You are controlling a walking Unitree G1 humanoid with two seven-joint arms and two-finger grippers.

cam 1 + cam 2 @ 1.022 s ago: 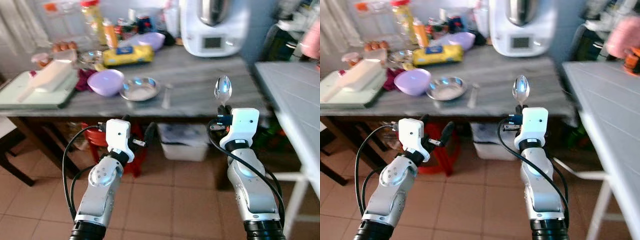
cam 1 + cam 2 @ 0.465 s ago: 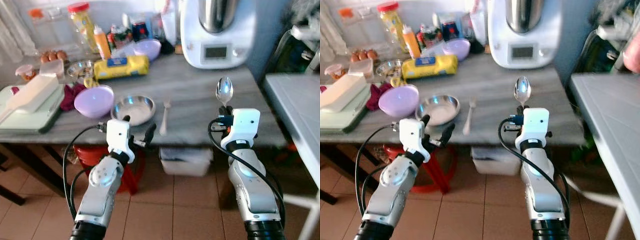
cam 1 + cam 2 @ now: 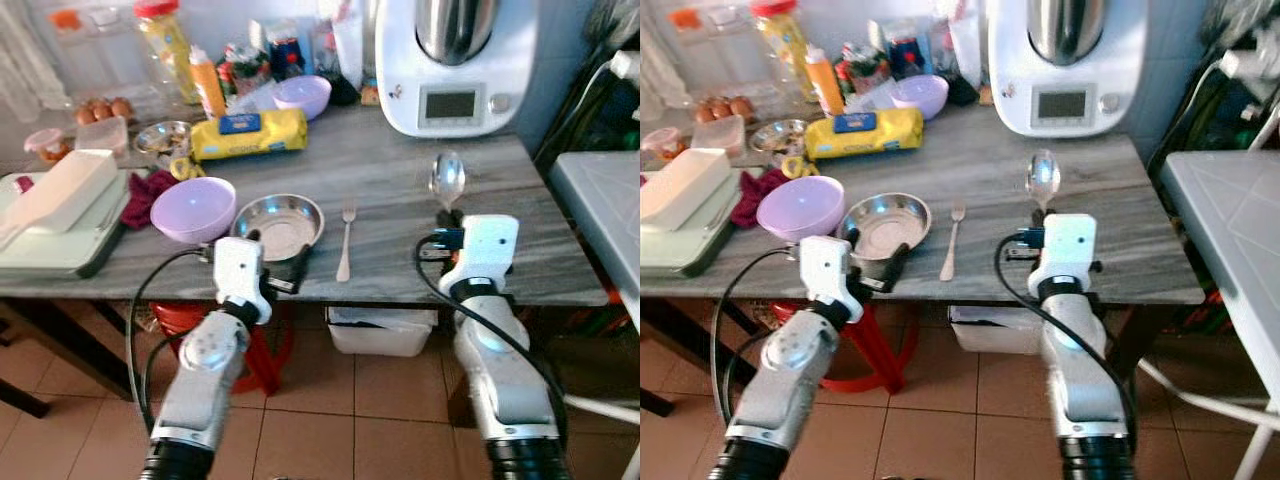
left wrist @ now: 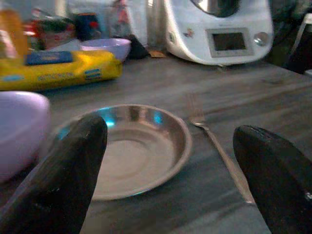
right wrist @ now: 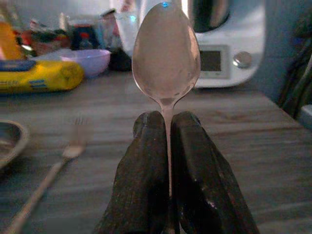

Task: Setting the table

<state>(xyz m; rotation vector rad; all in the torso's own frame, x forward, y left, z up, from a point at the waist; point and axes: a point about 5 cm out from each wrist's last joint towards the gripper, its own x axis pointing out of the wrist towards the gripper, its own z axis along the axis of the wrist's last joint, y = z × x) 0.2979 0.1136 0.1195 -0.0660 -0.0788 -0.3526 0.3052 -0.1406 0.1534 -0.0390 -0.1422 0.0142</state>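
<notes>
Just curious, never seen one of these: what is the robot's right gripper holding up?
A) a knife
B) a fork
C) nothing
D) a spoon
D: the right gripper is shut on the handle of a spoon, bowl pointing up; the fork lies on the table.

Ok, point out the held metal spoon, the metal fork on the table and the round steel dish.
metal spoon (image 5: pixel 165 53), right wrist view, bowl.
metal fork (image 3: pixel 344 252), left eye view, handle.
round steel dish (image 4: pixel 131 151), left wrist view, inner base.

Both arms are silver, rounded shells with a white boxy wrist block. Black cables loop from each wrist down the forearm. The left hand (image 3: pixel 275 258) and right hand (image 3: pixel 447 218) end in long black fingers (image 4: pixel 58 187).
</notes>
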